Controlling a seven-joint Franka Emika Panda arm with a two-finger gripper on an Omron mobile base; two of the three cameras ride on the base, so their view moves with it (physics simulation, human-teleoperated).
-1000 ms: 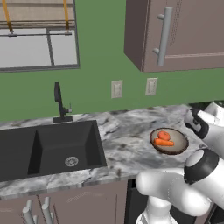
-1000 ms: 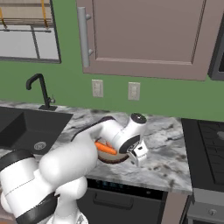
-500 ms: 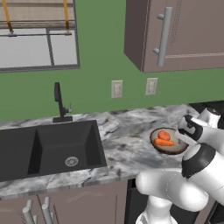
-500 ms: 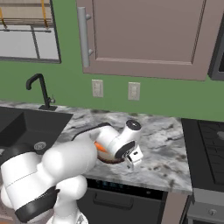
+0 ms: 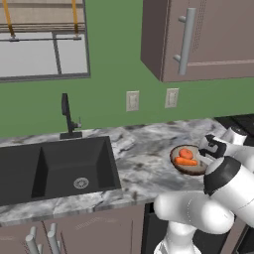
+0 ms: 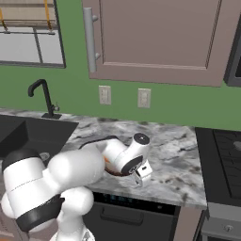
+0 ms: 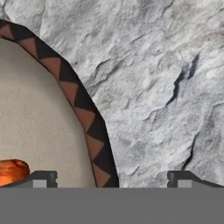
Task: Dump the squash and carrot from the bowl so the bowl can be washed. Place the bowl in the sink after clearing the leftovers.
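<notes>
Change: the hand has come in low over the bowl's right rim since a second ago; in the right base view it now hides most of the bowl and of the orange piece seen there before. Bowl, contents and camera have not shifted.
Gripper (image 7: 112,177): released, jaws fully apart, holding nothing. One fingertip (image 7: 41,178) sits over the bowl's inside, the other over the counter, so the rim passes between them.
Bowl (image 5: 184,167): upright on the marble counter (image 5: 144,154), right of the sink, near the front edge. The hand view shows a pale inside and a dark rim with brown triangles.
Carrot (image 5: 185,161): lies in the bowl, long axis running left to right in the left base view, on the side nearer the camera.
Squash (image 5: 186,153): in the bowl just behind the carrot, touching it. Rounded; no clear long axis.
Orange lump (image 7: 12,170): at the lower left of the hand view, inside the bowl; which piece it is I cannot tell.
Sink (image 5: 54,166): black basin at the left, well apart from the bowl, faucet (image 5: 67,116) behind it.
</notes>
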